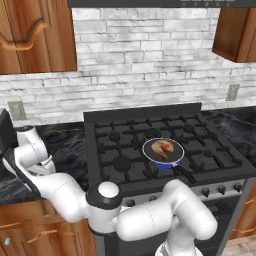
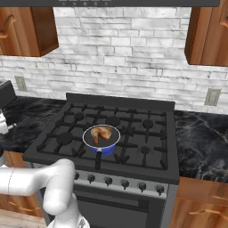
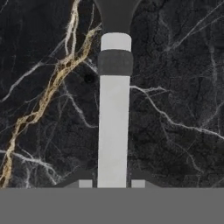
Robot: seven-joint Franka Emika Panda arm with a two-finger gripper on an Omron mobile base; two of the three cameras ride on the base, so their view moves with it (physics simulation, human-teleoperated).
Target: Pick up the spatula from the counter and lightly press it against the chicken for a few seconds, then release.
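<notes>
Two fingertips [image 3: 85,183] of the gripper [image 3: 112,183] stand narrow, clamped on the grey handle of the spatula [image 3: 113,131]. It lies flat on the dark counter [image 3: 183,87]. The step in hand is the pick-up. Next, I judge, comes a lift and a carry to the chicken [image 1: 162,147] in the pan [image 1: 150,156], then only a light press.

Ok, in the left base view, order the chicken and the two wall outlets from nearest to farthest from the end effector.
1. Left outlet, far left wall, the side of the end effector.
2. Chicken, in the pan, mid-stove.
3. Right outlet, far right wall.
</notes>
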